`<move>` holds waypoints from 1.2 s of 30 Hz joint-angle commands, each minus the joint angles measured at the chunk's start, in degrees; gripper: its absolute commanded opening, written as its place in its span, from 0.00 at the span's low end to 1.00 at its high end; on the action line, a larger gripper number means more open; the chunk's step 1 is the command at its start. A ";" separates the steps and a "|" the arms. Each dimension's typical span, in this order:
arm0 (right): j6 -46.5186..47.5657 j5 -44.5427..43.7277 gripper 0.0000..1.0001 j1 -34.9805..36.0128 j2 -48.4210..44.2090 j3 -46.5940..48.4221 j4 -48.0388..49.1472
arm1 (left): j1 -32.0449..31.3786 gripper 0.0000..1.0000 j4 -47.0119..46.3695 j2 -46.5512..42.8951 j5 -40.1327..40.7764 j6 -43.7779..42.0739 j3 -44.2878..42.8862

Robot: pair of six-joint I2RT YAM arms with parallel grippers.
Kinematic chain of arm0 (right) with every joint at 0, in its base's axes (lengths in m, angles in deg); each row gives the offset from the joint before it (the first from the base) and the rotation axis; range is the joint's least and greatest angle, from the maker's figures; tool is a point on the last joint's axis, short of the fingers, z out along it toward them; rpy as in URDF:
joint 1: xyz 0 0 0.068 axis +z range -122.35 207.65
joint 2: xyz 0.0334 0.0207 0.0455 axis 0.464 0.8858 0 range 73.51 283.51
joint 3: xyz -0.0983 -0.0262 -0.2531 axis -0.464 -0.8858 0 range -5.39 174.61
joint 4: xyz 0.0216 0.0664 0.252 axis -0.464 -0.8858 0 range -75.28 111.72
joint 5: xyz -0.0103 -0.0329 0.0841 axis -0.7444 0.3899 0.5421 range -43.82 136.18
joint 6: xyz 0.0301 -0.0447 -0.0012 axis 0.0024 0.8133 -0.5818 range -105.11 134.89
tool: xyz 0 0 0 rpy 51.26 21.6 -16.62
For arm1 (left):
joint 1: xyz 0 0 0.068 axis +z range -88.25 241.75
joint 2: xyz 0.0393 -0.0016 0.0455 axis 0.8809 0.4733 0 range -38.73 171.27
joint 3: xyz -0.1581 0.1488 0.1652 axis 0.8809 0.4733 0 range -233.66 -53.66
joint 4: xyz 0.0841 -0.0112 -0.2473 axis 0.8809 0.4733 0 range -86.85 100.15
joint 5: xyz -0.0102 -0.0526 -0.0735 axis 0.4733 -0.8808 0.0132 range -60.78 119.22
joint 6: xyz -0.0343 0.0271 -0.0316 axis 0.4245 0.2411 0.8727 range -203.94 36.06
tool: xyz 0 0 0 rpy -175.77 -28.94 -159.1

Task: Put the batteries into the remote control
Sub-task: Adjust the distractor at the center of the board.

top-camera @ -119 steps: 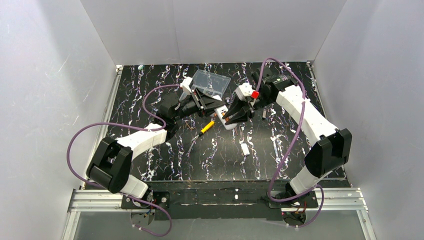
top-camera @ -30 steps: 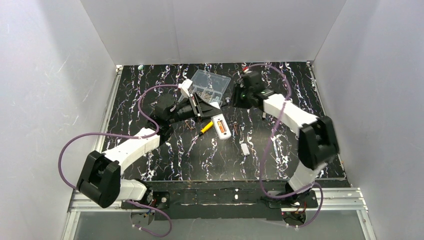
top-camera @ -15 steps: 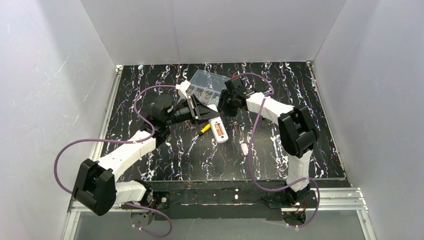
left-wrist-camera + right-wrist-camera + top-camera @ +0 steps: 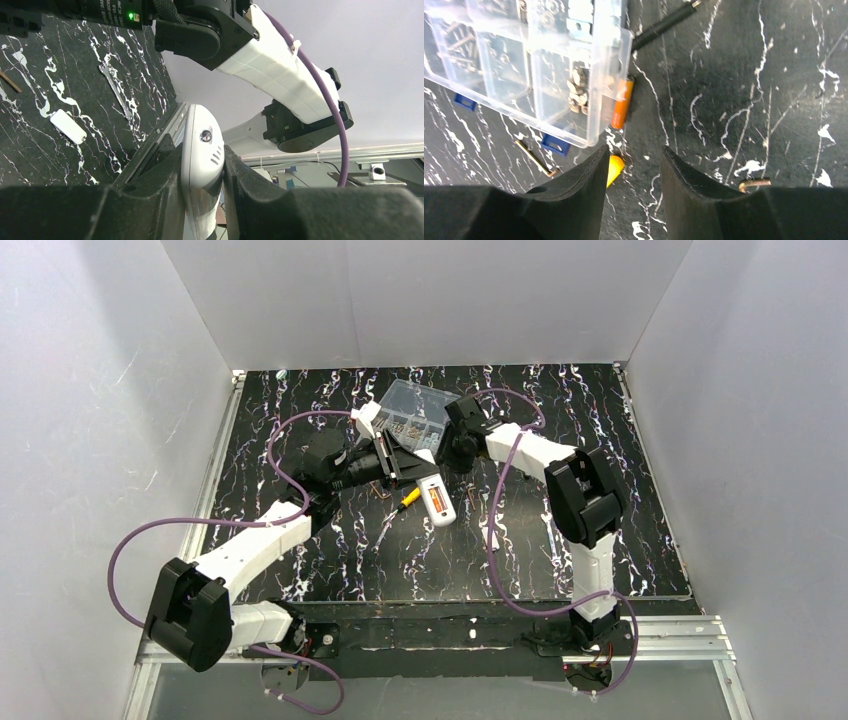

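Swinging off the remote control (image 4: 202,145) over the last 4 seconds, the right arm (image 4: 520,445) now hangs at a corner of the clear box (image 4: 620,50), and the right jaws are released and spread. 1 loose battery (image 4: 622,102) lies on the worktop (image 4: 734,100) against the box wall, just ahead of them and not yet between them. The left jaws stay clenched on the remote's end, and an orange seated battery (image 4: 437,500) appears to sit in its bay already. The step looks like fetching battery 2. The next move calls for advancing, straddling the cylinder without snagging the box, then closing.
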 commanded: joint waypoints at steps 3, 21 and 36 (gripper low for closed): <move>-1.86 -2.68 0.49 0.64 3.29 6.21 -0.82 | 0.66 0.00 -2.96 -2.80 -2.00 -0.50 -1.94; -1.17 -4.47 0.42 1.52 7.61 10.26 -3.05 | 1.28 0.00 -2.66 -3.13 -2.26 -0.41 -1.09; 1.36 -3.51 0.45 2.15 9.59 12.59 -1.06 | 1.72 0.00 -3.01 -2.92 -2.53 0.26 -1.05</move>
